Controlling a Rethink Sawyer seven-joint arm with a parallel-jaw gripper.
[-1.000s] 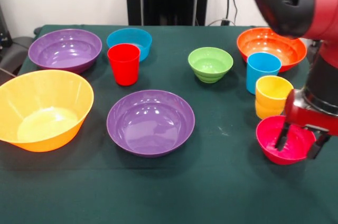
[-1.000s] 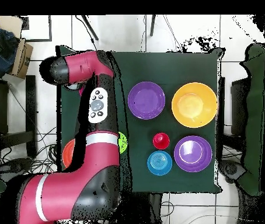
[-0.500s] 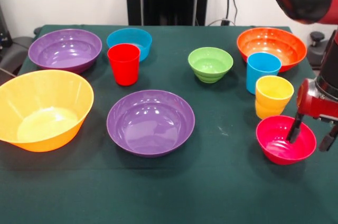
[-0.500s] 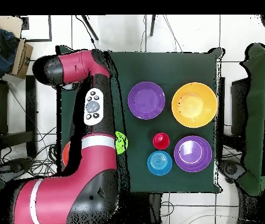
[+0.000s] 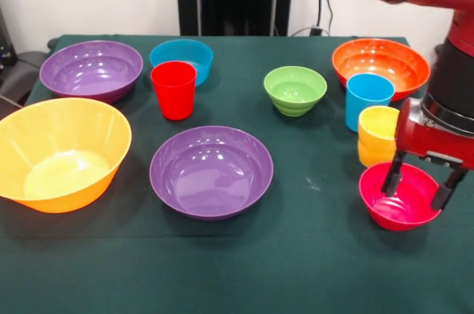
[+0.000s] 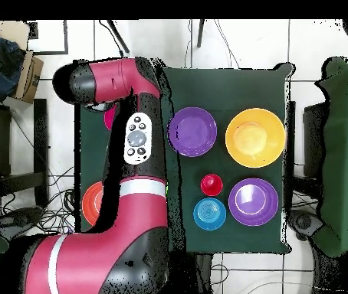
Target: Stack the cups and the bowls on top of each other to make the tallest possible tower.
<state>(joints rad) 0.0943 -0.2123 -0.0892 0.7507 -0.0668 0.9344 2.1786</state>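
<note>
Your jaws hang open above the magenta-pink bowl point(image 5: 400, 197), so lowering off-centre could, I judge, skid it into the yellow cup point(image 5: 379, 136) just behind.

Green-clothed bench point(image 5: 311, 269) carries two purple bowls point(image 5: 212, 170), yellow-orange bowl point(image 5: 58, 152), orange bowl point(image 5: 381, 67), blue bowl point(image 5: 181, 58), green bowl point(image 5: 295, 89), magenta bowl point(image 5: 401, 196), red cup point(image 5: 173, 89), light blue cup point(image 5: 368, 100), yellow cup point(image 5: 378, 135).
</note>
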